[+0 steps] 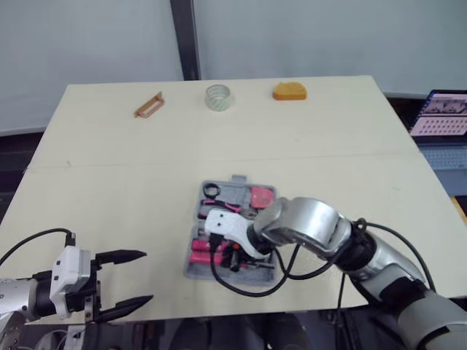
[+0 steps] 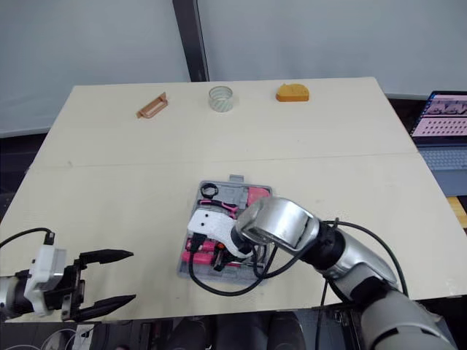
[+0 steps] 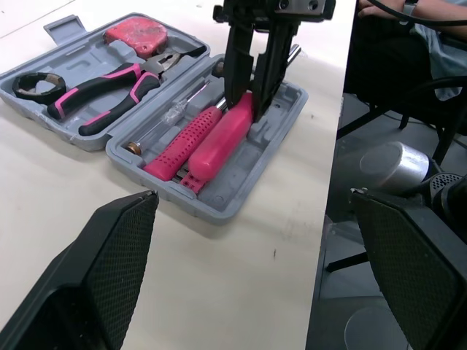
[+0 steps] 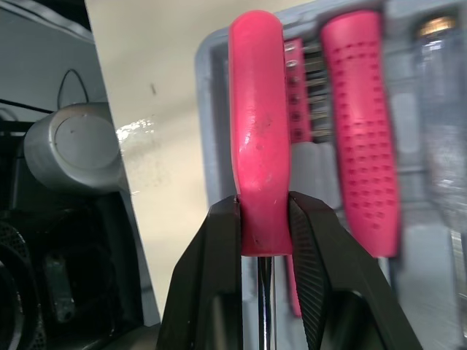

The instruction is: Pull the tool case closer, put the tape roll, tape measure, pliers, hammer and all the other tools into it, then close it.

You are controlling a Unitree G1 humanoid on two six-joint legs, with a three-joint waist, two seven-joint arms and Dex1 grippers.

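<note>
The grey tool case lies open near the table's front edge. Inside it are pink-handled pliers, a dotted pink hammer handle and a smooth pink-handled tool. My right gripper reaches down over the case and is shut on that smooth pink handle, which is held up above the case's near half. My left gripper is open and holds nothing, at the front edge left of the case. At the table's far edge sit the tape roll, an orange bread-shaped thing and a brown tool.
A wide stretch of bare table separates the case from the far-edge items. A laptop screen stands off the table's right side. A black cable loops from my right wrist over the case's front edge.
</note>
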